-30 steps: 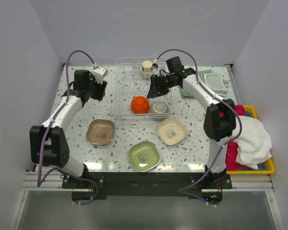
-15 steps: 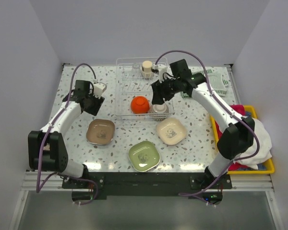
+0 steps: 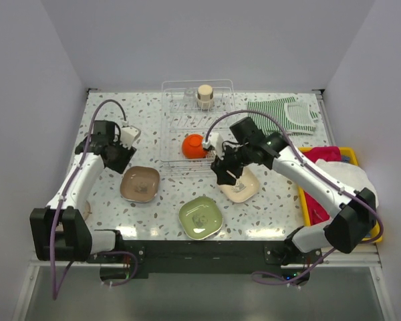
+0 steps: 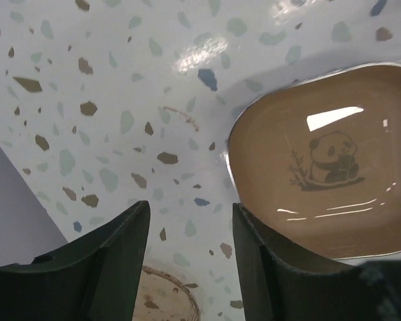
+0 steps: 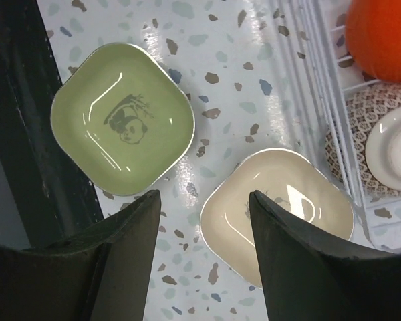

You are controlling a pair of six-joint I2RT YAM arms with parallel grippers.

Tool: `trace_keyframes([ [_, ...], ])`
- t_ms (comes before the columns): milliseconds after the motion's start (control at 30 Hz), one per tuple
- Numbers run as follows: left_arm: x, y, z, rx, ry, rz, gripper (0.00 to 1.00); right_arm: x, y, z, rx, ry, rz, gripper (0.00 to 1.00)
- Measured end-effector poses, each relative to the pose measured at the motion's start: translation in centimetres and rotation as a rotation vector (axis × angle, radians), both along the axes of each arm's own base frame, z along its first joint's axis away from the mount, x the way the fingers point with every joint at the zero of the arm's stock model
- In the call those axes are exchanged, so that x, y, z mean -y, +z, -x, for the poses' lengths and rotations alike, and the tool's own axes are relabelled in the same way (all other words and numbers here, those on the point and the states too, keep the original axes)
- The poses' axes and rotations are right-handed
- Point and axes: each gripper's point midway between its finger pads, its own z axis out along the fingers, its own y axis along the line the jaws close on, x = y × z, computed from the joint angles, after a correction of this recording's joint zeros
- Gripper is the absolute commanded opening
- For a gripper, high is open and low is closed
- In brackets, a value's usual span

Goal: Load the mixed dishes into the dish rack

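The dish rack [image 3: 197, 127] stands at the back middle, holding the orange-red bowl [image 3: 194, 145] and a cream cup [image 3: 204, 95]. On the table in front lie the brown plate [image 3: 140, 184], the green plate [image 3: 200, 217] and the cream plate [image 3: 244, 187]. My left gripper [image 3: 120, 152] hovers open just left of the brown plate [image 4: 327, 160], nothing between its fingers [image 4: 113, 261]. My right gripper [image 3: 225, 172] is open above the cream plate's [image 5: 281, 214] left edge, with the green plate [image 5: 123, 127] beyond. The brown patterned bowl [image 5: 361, 114] in the rack holds a pale round plate [image 5: 394, 144].
A striped green cloth [image 3: 291, 115] lies at the back right. A yellow tray [image 3: 374, 235] of cloths sits off the table's right side. A see-through round dish with a brownish rim lies on the table under my left gripper. The black front edge [image 5: 20, 134] runs close to the green plate.
Both arms have swung from the back of the table toward the front: the left gripper down beside the brown plate, the right gripper from the rack to over the cream plate.
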Motion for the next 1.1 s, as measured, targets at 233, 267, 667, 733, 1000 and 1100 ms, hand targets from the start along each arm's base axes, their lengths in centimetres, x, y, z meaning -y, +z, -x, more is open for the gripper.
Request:
trace_keyframes([
  [233, -4.7, -0.6, 2.9, -0.097, 0.113, -0.072, 0.57, -2.2, -1.9, 5.4, 0.113, 0.315, 0.08, 0.59],
  [267, -4.8, -0.5, 3.1, -0.099, 0.114, -0.076, 0.57, -2.2, -2.5, 6.2, 0.123, 0.357, 0.085, 0.58],
  [667, -2.9, 0.5, 3.8, -0.09, 0.156, 0.048, 0.56, -1.5, -9.5, 12.7, 0.161, 0.632, 0.191, 0.57],
  [733, -1.9, 1.3, 3.4, -0.071, 0.134, 0.1, 0.56, -1.9, -9.4, 12.4, 0.17, 0.605, 0.182, 0.56],
  [1000, 6.3, 7.5, 4.5, 0.097, -0.178, 0.35, 0.58, -1.9, -8.5, 9.3, 0.121, 0.317, 0.173, 0.49],
  [1100, 12.1, 10.8, 6.1, 0.135, -0.422, 0.425, 0.57, 0.3, -5.8, 3.2, 0.036, -0.03, 0.108, 0.55],
])
